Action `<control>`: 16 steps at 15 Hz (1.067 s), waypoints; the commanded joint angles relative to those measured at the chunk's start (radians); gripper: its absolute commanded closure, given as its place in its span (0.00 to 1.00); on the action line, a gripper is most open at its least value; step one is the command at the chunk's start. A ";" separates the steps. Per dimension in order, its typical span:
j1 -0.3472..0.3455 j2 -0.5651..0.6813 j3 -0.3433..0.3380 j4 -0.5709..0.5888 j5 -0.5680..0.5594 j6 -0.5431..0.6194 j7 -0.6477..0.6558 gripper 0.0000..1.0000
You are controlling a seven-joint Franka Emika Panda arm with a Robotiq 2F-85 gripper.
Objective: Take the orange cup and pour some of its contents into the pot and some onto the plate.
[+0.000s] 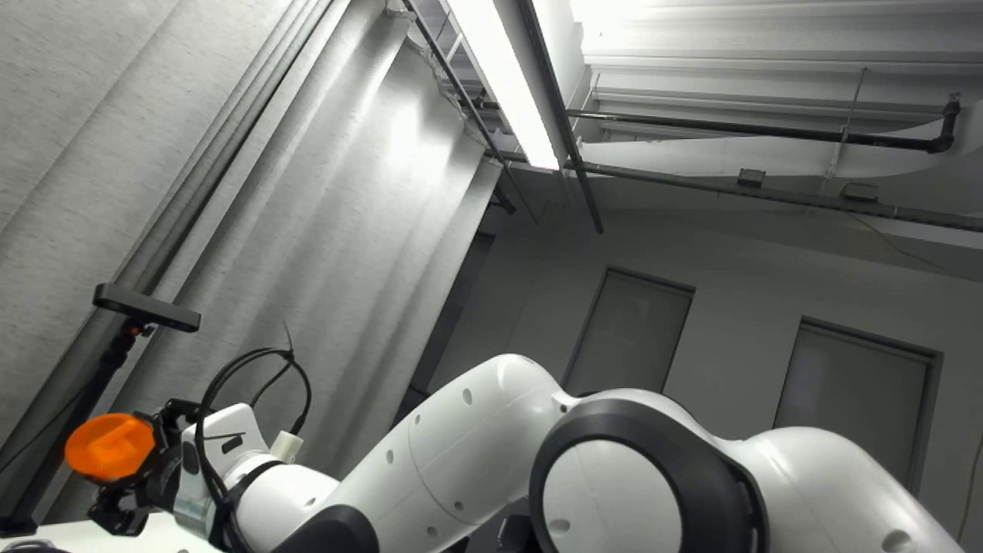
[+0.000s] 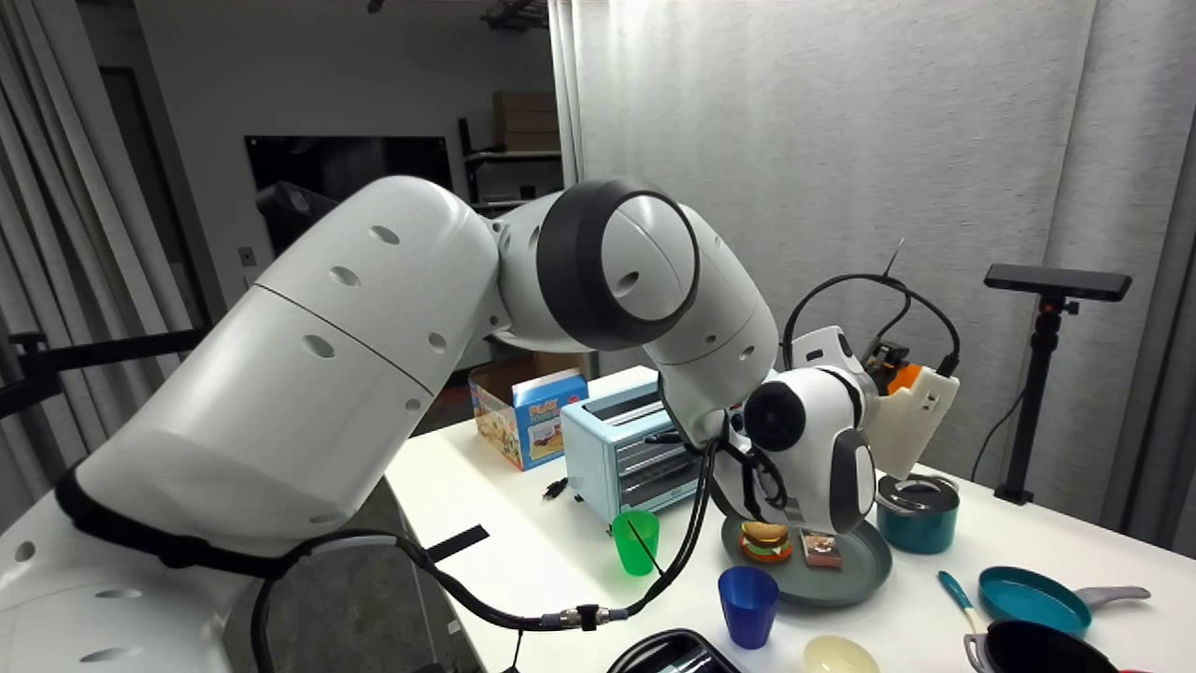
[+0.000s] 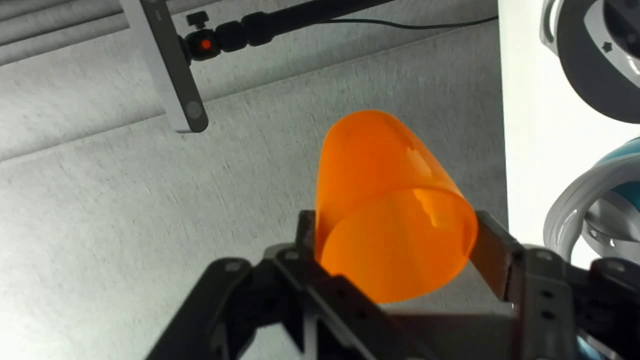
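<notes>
The gripper [image 3: 393, 237] is clamped on the orange cup [image 3: 372, 155]. Jaws stand well apart, in only as far as the cup lets them; fingers [image 3: 306, 232] bear on its wall near the rim, at 9 and 3 o'clock in the wrist view.

Cup orientation, same view: narrow base toward 11–12 o'clock and farther from the lens; open mouth toward 5–6 o'clock, facing back at the camera, so you look partway in. Long axis runs 11–12 to 5–6, close to square to the line between the fingers.

Edge of the table [image 3: 527, 150] runs up and down at 3 o'clock there, and the camera stand [image 3: 310, 15] lies nearly sideways toward 11–12, so the gripper is rolled over and the cup is on its side rather than upright. Exact tilt: can't tell.

Position: in an exterior view the orange cup [image 1: 110, 447] is at 8 o'clock in frame, up off the table, a rounded end showing between the fingers; mouth or base, can't tell from there. In an exterior view the white wrist housing [image 2: 902, 425] hides most of the orange cup [image 2: 904, 379]; a patch shows at 3–4 o'clock in frame, plate [image 2: 846, 584] well below it at 5 o'clock in frame.
</notes>
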 commanded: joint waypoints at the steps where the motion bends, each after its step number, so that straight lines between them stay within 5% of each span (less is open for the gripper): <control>1: 0.011 0.023 -0.037 0.001 0.021 0.121 -0.087 0.49; 9: -0.001 0.062 -0.048 0.034 0.052 0.303 -0.272 0.49; 16: -0.007 0.104 -0.020 0.206 0.033 0.276 -0.348 0.49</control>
